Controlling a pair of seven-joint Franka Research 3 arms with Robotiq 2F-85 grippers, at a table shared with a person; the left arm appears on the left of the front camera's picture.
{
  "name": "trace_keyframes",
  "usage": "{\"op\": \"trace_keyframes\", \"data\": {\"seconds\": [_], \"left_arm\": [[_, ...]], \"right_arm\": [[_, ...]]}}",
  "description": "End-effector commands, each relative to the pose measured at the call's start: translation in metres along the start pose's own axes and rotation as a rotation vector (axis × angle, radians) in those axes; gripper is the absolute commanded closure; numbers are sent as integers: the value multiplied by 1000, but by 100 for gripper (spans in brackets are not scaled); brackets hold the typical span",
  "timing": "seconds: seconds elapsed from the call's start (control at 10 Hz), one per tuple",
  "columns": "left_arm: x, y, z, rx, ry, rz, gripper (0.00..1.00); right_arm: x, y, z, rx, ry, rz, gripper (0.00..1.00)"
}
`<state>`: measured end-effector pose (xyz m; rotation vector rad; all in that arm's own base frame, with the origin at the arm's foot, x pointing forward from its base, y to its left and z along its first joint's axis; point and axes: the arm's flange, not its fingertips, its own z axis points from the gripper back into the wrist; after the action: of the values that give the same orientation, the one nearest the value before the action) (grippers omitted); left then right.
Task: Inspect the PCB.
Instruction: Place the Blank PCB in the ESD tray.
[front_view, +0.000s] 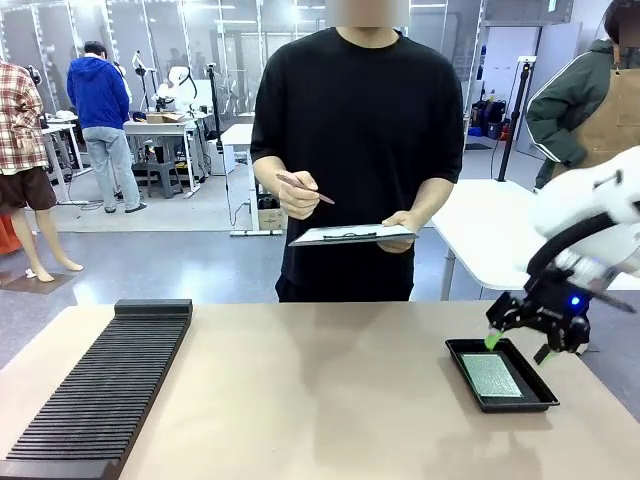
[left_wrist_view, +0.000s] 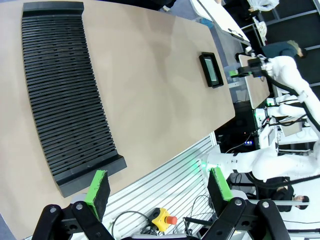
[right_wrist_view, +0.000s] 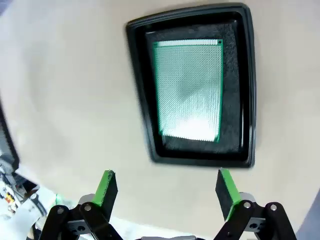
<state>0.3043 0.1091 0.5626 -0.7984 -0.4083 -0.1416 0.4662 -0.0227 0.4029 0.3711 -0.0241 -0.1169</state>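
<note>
the pcb (right_wrist_view: 189, 90) is seen lying flat in the black tray (right_wrist_view: 137, 90) at the counter's (front_view: 320, 400) right side, its long axis running straight ahead of the right end effector (right_wrist_view: 166, 194), which hovers just above, spread wide and empty; the left end effector (left_wrist_view: 159, 192), equally wide and empty, is placed well apart.

A beige desk (front_view: 300, 390) fills the foreground under even, bright light, with grey floor (front_view: 170, 260) beyond it. At ten o'clock stand white workbenches (front_view: 165, 135) before glass partitions (front_view: 160, 40). At three o'clock a white table (front_view: 490, 225) stands on a grey leg.
</note>
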Motion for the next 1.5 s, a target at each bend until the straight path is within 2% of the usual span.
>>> {"op": "trace_keyframes", "data": {"seconds": [0.0,0.2,0.4,0.7,1.0,1.4], "left_arm": [[2,-1,3,13,12,1,0],[2,-1,3,13,12,1,0],[2,-1,3,13,12,1,0],[2,-1,3,13,12,1,0],[2,-1,3,13,12,1,0],[2,-1,3,13,12,1,0]], "right_arm": [[-32,0,67,117,59,70,0],[-64,-20,122,359,88,117,0],[-106,-40,160,625,53,165,0],[-142,-61,163,877,2,214,0],[-156,-61,157,854,-69,215,0],[-155,-74,154,865,-81,202,0]]}}
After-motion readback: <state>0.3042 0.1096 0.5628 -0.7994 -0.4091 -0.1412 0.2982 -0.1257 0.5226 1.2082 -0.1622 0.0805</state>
